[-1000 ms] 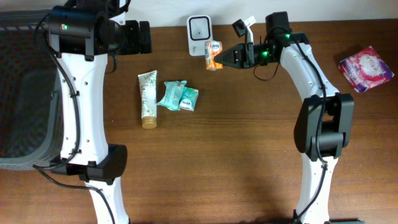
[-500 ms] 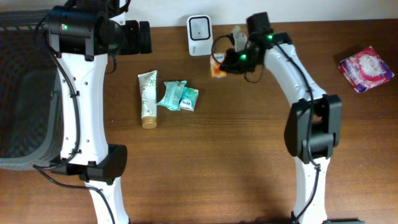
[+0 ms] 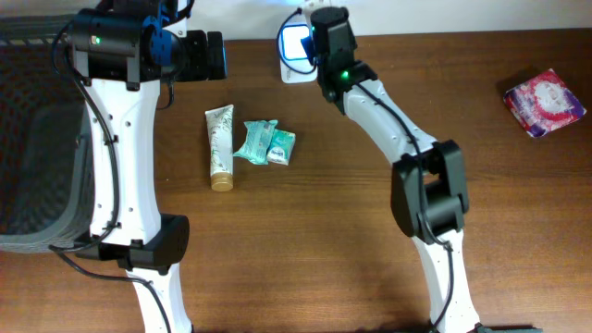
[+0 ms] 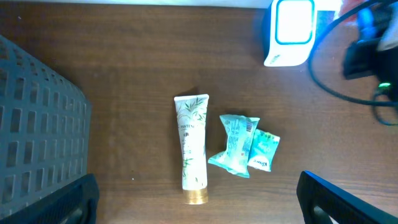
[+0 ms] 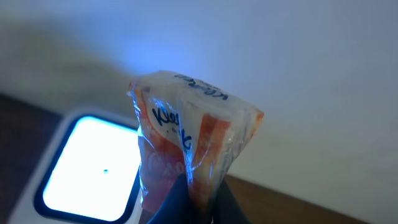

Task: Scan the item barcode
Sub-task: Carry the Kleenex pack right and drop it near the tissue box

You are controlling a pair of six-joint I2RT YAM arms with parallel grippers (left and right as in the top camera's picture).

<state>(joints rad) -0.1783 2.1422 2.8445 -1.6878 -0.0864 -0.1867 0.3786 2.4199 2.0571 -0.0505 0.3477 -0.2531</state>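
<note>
- Nearest us on the tabletop point(image 3: 370, 231), the tube point(image 3: 220, 148) and two teal packets point(image 3: 265, 143) lie just beside each other, left of centre. No pincer is on them.
- A purple packet point(image 3: 544, 102) sits well apart at the right, and the basket point(image 3: 28, 139) is at the left edge.
- Farther back on the left, the left pincer point(image 3: 215, 55) hangs with its jaws wide, holding nothing.
- Farthest, the right pincer point(image 5: 193, 198) is clamped on the lower end of the orange-and-white pack point(image 5: 186, 130), holding it up close by the scanner point(image 5: 87, 165), whose window glows blue.
- We judge the scan itself to be the step in hand. We cannot tell whether the barcode faces the window.
- The next move likely calls for the right pincer to open and let go of the pack.
</note>
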